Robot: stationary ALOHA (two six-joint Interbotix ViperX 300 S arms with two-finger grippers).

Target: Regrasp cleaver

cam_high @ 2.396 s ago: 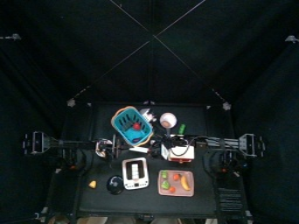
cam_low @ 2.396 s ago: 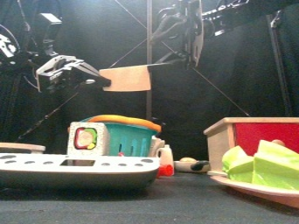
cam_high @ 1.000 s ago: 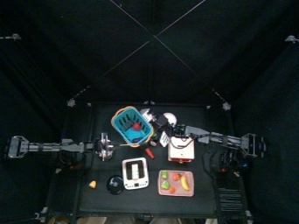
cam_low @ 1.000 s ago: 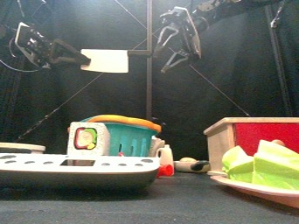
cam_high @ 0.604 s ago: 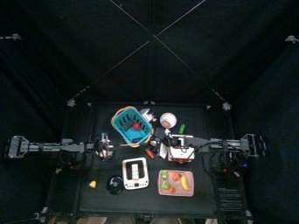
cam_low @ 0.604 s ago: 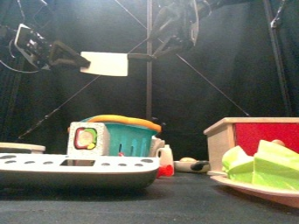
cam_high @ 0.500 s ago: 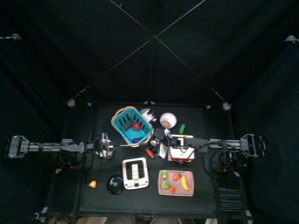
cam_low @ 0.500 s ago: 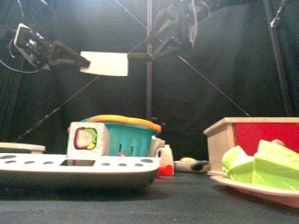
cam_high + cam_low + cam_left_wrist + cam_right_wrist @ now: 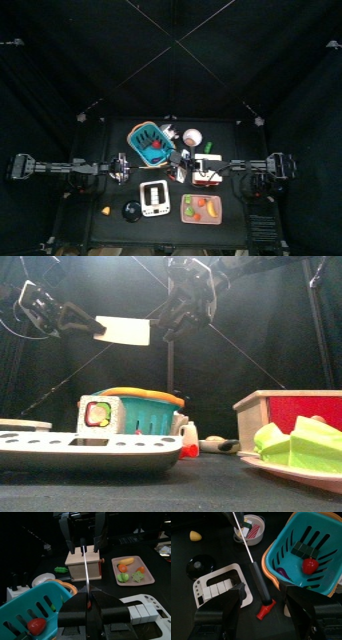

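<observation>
The cleaver (image 9: 123, 329) has a pale, wide blade and is held high above the table, handle pointing right. My left gripper (image 9: 80, 324) is shut on the end of its blade. In the left wrist view the blade (image 9: 85, 567) shows edge-on as a thin line rising from my shut jaws (image 9: 88, 604). My right gripper (image 9: 181, 316) hangs open around the cleaver's black handle, not yet shut on it. In the left wrist view its two fingers (image 9: 67, 537) stand on either side of the black handle, at the blade line's far end. The right wrist view looks down at the table between open jaws (image 9: 264, 589).
On the table are a teal basket (image 9: 131, 411), a white toy cooker (image 9: 87, 448), a wooden box with a red front (image 9: 294, 416) and a pink tray of toy food (image 9: 301, 451). A small red object (image 9: 258, 582) lies between cooker and basket.
My right gripper has come down and to the left, closer to the cleaver's handle. The left gripper still holds the cleaver in about the same place.
</observation>
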